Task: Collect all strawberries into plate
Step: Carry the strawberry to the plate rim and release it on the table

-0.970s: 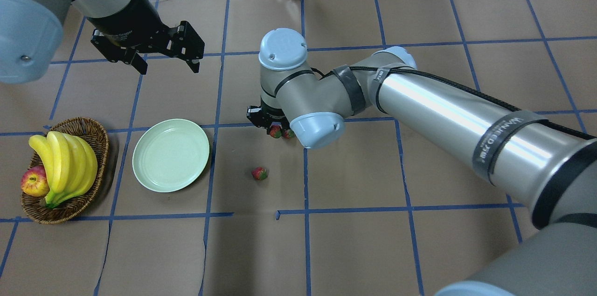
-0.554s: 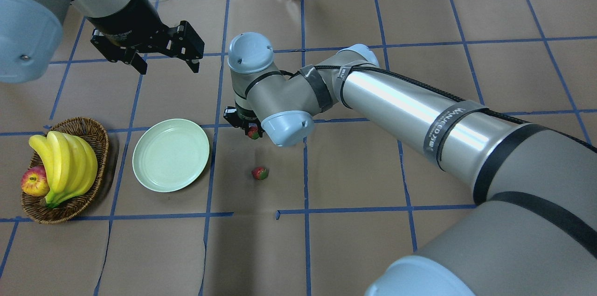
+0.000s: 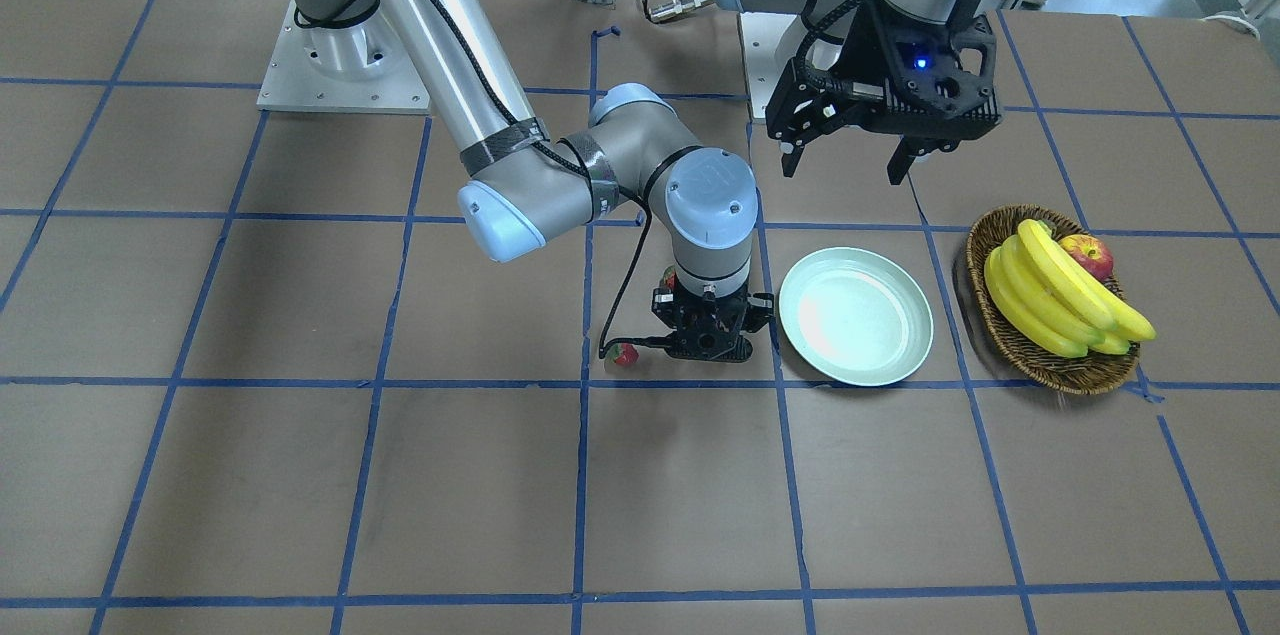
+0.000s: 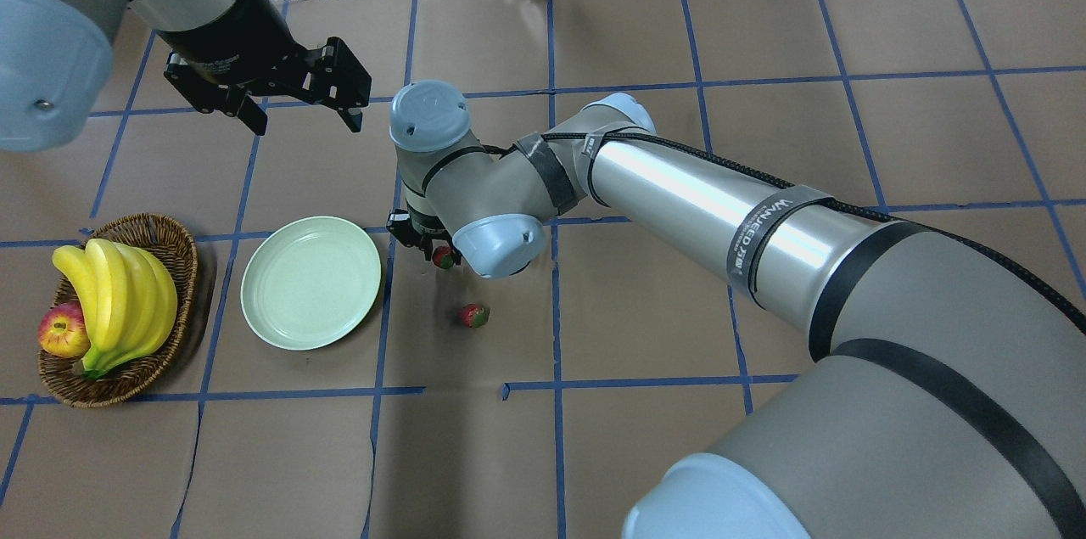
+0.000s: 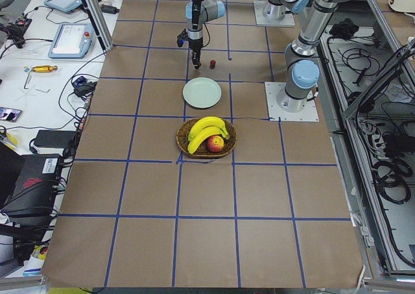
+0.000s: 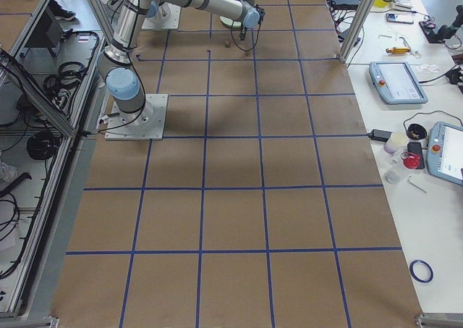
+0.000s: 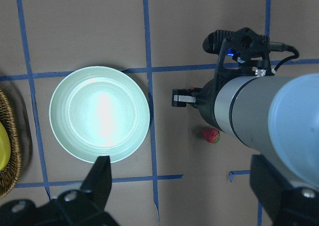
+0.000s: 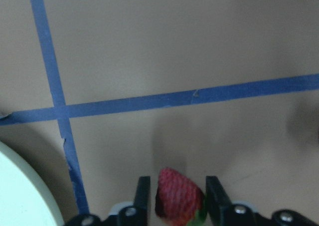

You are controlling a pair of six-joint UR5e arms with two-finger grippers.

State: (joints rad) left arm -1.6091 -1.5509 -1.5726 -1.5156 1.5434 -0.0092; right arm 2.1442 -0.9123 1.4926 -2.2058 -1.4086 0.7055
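1. Just right of the plate (image 4: 310, 283) in the overhead view, our right hand (image 8: 178, 196) is opening to let go of the held strawberry (image 8: 179, 202). We judge this to be the release step.
2. Upper left of that frame, our left hand (image 4: 307, 125) hangs wide open and empty.
3. Next we must release low on the tabletop, or the small tapered fruit may roll beside the glossy, shallow dish.
4. On the matte brown tabletop (image 4: 628, 335) lie the dimpled second strawberry (image 4: 473, 316) and the third strawberry (image 3: 625, 353).
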